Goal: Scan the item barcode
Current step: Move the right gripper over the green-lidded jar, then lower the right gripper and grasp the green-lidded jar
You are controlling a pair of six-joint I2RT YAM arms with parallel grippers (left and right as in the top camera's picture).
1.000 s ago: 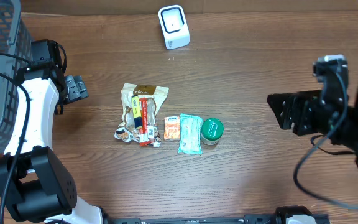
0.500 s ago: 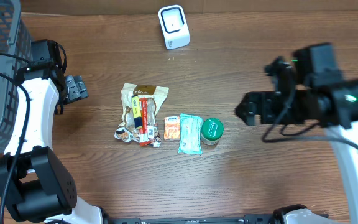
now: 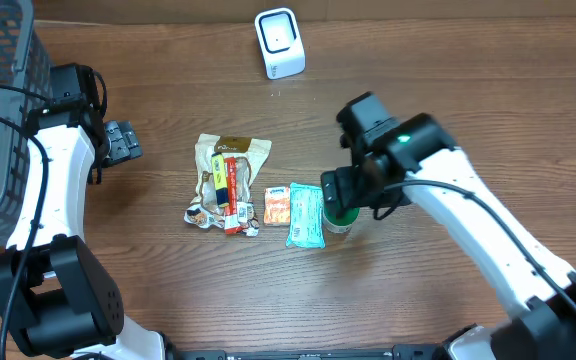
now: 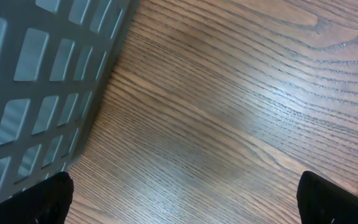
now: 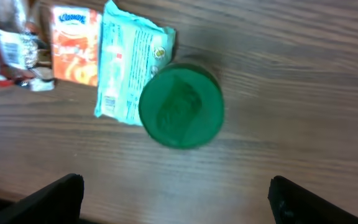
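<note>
now | green tub (image 5: 180, 107) lid up, axis vertical | right pincer (image 5: 178, 202) wide above it | left pincer (image 4: 185, 202) wide

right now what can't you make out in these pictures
Jar: overhead, the right gripper covers most of it; the right wrist view shows only its blurred green lid.
Barcodes: print on the teal packet and orange packet is blurred in the right wrist view, too small overhead.
Red wrapper: cut off by the left edge of the right wrist view.
Basket: cut off by the overhead frame's edges; contents unseen.
</note>
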